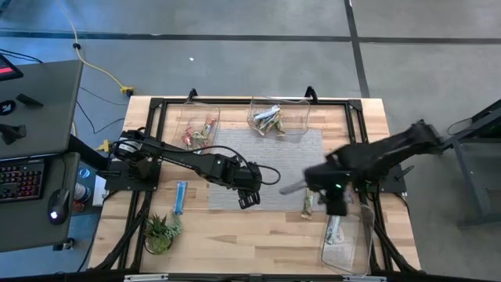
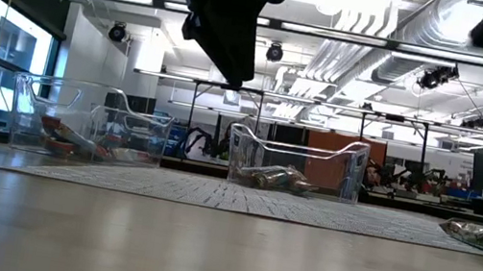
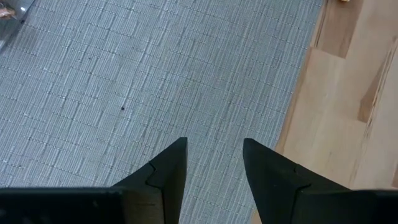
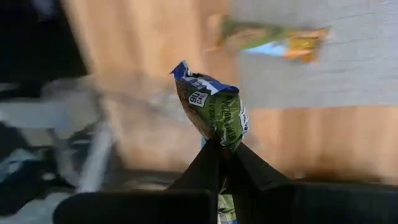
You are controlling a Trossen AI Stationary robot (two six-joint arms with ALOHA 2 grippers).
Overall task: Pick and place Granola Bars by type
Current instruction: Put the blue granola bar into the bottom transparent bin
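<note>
Gripping a green granola bar (image 4: 214, 115) by one end, the right gripper (image 4: 222, 149) has its two dark fingers pinched tight on the wrapper, which sticks up past the fingertips with a blue edge at its far end. Seen from above, this gripper (image 1: 337, 200) hangs over the wooden table (image 1: 258, 235) just off the right edge of the grey mat (image 1: 266, 168), near the open end of a clear bin (image 1: 348, 243) at the table's front right. That bin already holds one greenish bar (image 1: 334, 231). Another green bar (image 1: 307, 205) lies across the mat's front edge near its right corner.

The left gripper (image 1: 249, 196) sits above the front part of the mat, its fingers (image 3: 168, 171) spread apart with a plain gap between them and nothing held; the wrist view shows mostly woven mat and bare wood beneath.

A blue bar (image 1: 180, 196) lies alone on the wood left of the mat, near a small potted plant (image 1: 160, 231). Two more clear bins stand along the far edge: the left one (image 1: 196, 125) holds red-wrapped bars (image 1: 200, 133), the middle one (image 1: 279, 117) holds silvery bars (image 1: 268, 119). In the low view both far bins (image 2: 88, 121) (image 2: 296, 162) stand just behind the mat.
</note>
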